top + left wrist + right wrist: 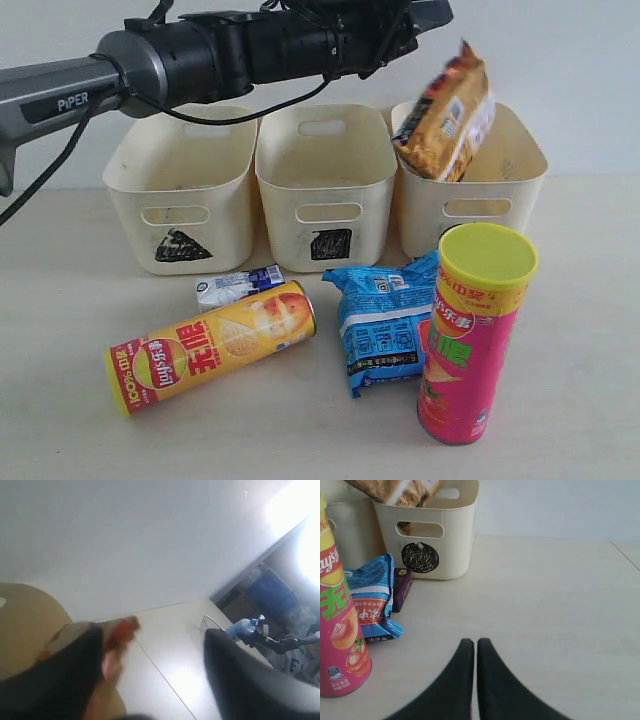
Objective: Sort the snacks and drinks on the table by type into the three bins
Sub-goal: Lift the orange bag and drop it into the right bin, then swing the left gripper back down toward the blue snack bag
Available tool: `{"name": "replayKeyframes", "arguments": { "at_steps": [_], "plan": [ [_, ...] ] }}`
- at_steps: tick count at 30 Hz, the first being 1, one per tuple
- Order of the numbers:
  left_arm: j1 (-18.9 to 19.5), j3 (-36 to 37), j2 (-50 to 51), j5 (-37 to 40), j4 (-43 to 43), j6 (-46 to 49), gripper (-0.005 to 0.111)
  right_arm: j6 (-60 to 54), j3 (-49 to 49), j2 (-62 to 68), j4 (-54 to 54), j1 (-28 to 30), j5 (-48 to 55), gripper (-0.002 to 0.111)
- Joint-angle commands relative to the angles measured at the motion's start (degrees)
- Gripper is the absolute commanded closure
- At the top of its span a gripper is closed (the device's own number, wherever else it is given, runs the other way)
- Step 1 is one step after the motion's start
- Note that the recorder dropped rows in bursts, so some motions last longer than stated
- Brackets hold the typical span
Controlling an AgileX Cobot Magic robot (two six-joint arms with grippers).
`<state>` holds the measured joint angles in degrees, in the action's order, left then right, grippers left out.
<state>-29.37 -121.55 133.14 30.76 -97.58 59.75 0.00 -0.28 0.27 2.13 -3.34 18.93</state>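
My left gripper [155, 635] reaches across above the bins, its jaws open, and a blurred orange bag [120, 630] sits against one finger. In the exterior view the orange bag [445, 115] stands tilted in the circle bin [480, 200], sticking out over its rim. The triangle bin [180, 190] and the square bin [325, 180] show nothing inside. In front lie a yellow-red chip can [210, 345] on its side, a white and blue carton [238, 287] and a blue bag [385, 320]. A pink can [475, 340] stands upright. A purple carton [401, 587] lies behind the blue bag. My right gripper [476, 642] is shut and empty.
The left arm [200, 55] spans the top of the exterior view above the bins. The right gripper hovers over bare table [545, 605], to the side of the pink can [337, 630] and the circle bin [450, 535]. A white wall stands behind the bins.
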Motion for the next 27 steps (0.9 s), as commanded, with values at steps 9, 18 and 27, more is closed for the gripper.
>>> {"name": "replayKeyframes", "arguments": {
  "at_steps": [9,18,27],
  "plan": [
    [-0.6,-0.4,-1.9,1.1,4.8,-4.1,0.044,0.0,0.3,-0.3,-0.1,0.5,-0.5,0.108],
    [-0.6,-0.4,-9.1,4.9,41.3,-30.4,0.077,0.0,0.3,-0.3,-0.1,0.5,-0.5,0.108],
    [-0.6,0.4,-13.0,17.4,52.4,-34.9,0.102,0.0,0.3,-0.3,-0.1,0.5,-0.5,0.108]
  ]
}}
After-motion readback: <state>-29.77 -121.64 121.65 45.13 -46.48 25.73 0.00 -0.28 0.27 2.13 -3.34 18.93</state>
